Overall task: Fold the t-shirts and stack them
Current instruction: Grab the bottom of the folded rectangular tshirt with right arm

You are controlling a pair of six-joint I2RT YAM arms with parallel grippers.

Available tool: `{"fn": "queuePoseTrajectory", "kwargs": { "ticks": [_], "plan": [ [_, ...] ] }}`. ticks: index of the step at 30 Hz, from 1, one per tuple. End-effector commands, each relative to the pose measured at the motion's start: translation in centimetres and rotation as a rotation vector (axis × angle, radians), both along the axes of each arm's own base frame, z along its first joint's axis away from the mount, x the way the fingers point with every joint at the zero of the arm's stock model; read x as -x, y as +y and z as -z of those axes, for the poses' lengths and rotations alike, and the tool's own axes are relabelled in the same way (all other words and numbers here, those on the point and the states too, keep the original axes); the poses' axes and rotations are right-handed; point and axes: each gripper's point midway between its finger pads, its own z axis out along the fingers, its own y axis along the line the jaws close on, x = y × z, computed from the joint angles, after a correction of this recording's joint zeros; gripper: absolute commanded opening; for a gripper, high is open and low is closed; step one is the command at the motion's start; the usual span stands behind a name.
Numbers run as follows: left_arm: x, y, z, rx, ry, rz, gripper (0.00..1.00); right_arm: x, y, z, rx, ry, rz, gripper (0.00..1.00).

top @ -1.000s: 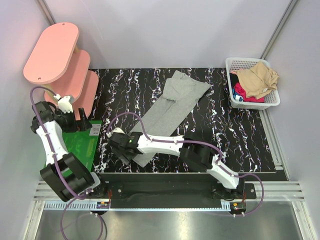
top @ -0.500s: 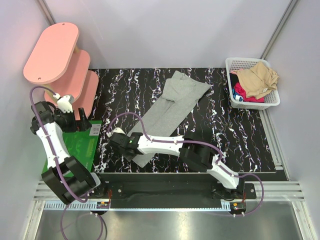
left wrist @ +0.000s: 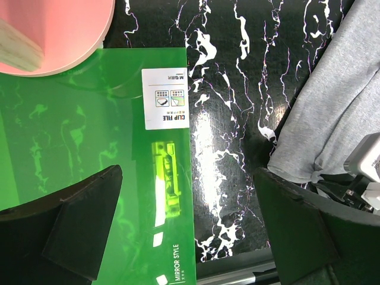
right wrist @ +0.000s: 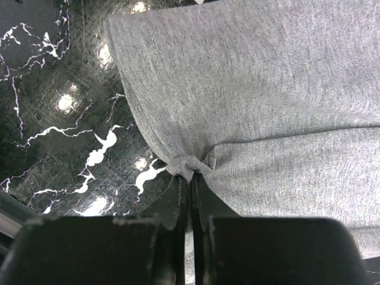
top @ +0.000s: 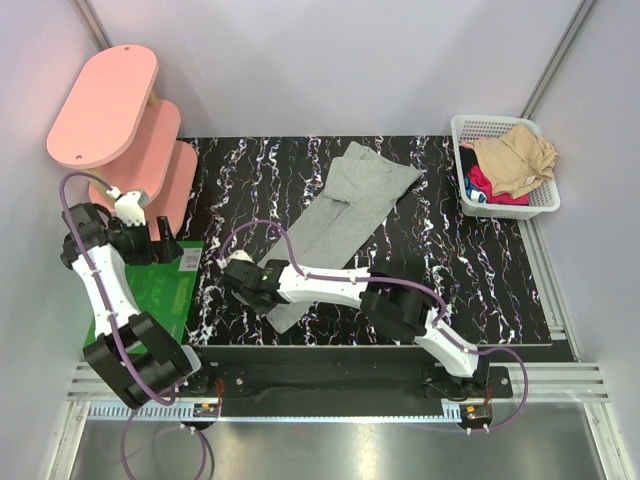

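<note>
Black counter [top: 480, 270] carries one grey t-shirt [top: 355, 205]; right of it, one white basket [top: 515, 208] holds shirts [top: 512, 160] in several colours. Left wrist: left claw [left wrist: 187, 178] gapes wide over one green mat [left wrist: 71, 148], left of the t-shirt. Right wrist: right claw [right wrist: 190, 178] clamps the t-shirt's bunched edge.

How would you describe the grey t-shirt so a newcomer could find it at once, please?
Start at the black marbled table. The grey t-shirt lies stretched diagonally across its middle. Unlike the shirts bundled in the white basket, it is flat.
</note>
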Motion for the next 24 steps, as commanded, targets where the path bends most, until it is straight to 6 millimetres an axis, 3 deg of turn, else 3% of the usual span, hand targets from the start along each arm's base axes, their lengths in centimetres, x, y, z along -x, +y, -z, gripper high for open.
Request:
{"fn": "queuePoseTrajectory", "kwargs": {
  "ticks": [1, 8, 13, 17, 24],
  "plan": [
    [-0.9, 0.4, -1.7, -0.022, -0.067, 0.019, 0.99, 4.0, -1.8, 0.6, 0.099, 0.093, -0.088, 0.00],
    [-1.0, 0.5, -1.9, -0.023, -0.070, 0.014, 0.99, 9.0, 0.4, -6.3, -0.018, 0.134, -0.197, 0.00],
    [-1.3, 0.2, -2.5, -0.005, -0.088, 0.021, 0.99, 9.6, 1.0, -10.4, -0.113, 0.142, -0.210, 0.00],
    [-1.3, 0.1, -2.7, 0.000, -0.091, 0.023, 0.99, 8.4, 0.0, -11.6, -0.125, 0.118, -0.185, 0.00],
    [-1.4, 0.2, -2.4, 0.006, -0.079, 0.024, 0.99, 2.5, -3.8, -14.0, -0.179, 0.093, -0.064, 0.00]
  ]
}}
